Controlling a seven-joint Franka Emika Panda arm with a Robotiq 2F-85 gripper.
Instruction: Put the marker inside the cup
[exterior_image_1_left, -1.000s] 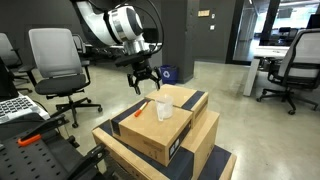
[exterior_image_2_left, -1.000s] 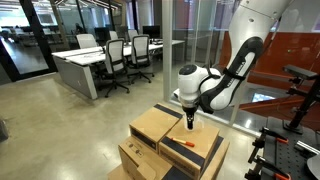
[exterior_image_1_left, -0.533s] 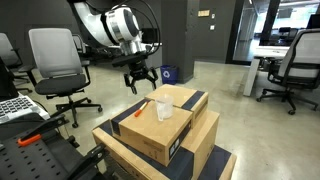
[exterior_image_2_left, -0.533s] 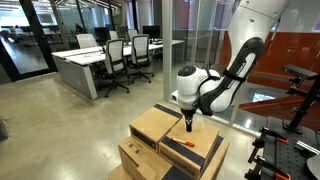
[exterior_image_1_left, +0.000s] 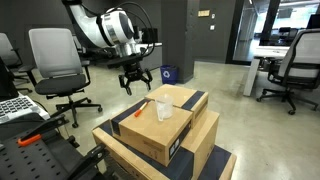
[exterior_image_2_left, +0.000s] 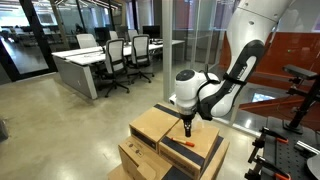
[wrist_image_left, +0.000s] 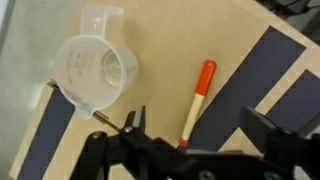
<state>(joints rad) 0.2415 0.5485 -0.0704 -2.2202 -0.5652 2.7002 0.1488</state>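
Observation:
The clear plastic cup (wrist_image_left: 97, 70) stands on the top cardboard box (wrist_image_left: 170, 35), seen from above in the wrist view. The red-orange marker (wrist_image_left: 196, 100) lies flat on the box to the cup's right, partly over a dark tape strip. My gripper (wrist_image_left: 200, 125) is open and hangs above the marker, which lies in line with the gap between the fingers, touching nothing. In an exterior view the gripper (exterior_image_1_left: 135, 80) hovers above the box's far-left part, with the marker (exterior_image_1_left: 134, 113) below it and the cup (exterior_image_1_left: 162, 108) to the right. From the opposite side, the gripper (exterior_image_2_left: 187, 127) hangs over the marker (exterior_image_2_left: 180, 144).
Stacked cardboard boxes (exterior_image_1_left: 175, 135) carry the objects. An office chair (exterior_image_1_left: 55, 60) and black equipment with orange parts (exterior_image_1_left: 30, 150) stand to the side. Desks with chairs (exterior_image_2_left: 110, 55) and a glass wall (exterior_image_2_left: 190, 35) lie behind.
The gripper has shifted slightly sideways over the box, toward the marker, and stayed open. Cup and marker have not moved.

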